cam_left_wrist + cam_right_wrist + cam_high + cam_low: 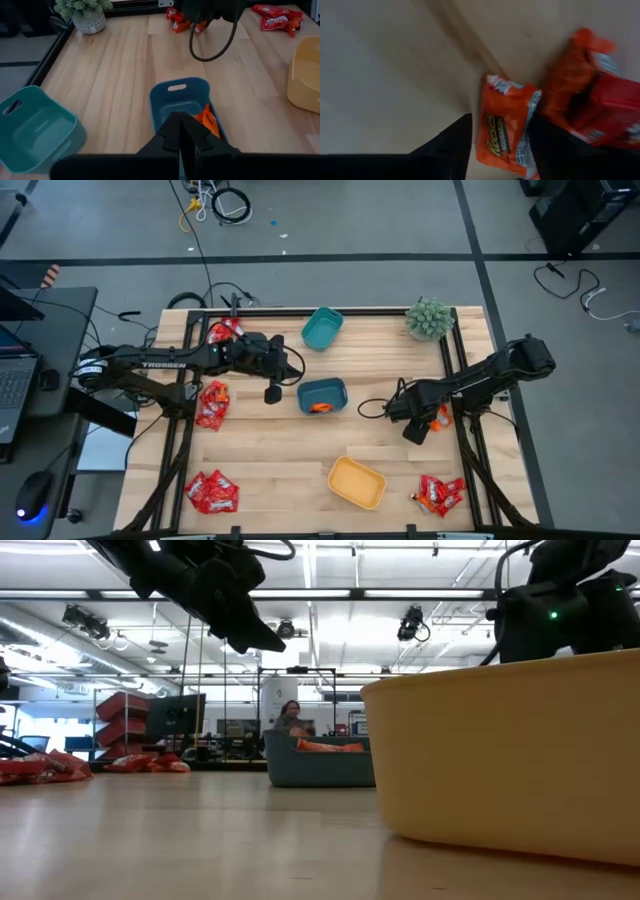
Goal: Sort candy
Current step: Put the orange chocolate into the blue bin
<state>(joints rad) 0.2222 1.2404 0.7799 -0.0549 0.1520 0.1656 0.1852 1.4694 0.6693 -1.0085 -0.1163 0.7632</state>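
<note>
The right gripper (500, 145) has its fingers apart straddling an orange candy (506, 131) on the table beside the plant (430, 318), while the left gripper (181, 140), fingers pressed together, hangs over the dark teal bin (172, 98) that has one candy inside.

Bare wood lies open across the table (270, 450) centre, toward 7 o'clock from the dark blue bin (322, 395). The yellow bin (356, 482) blocks 5 o'clock, the teal bin (322, 328) 12 o'clock, a plant (429, 318) 2 o'clock; candy (212, 492) piles crowd the edges.
</note>
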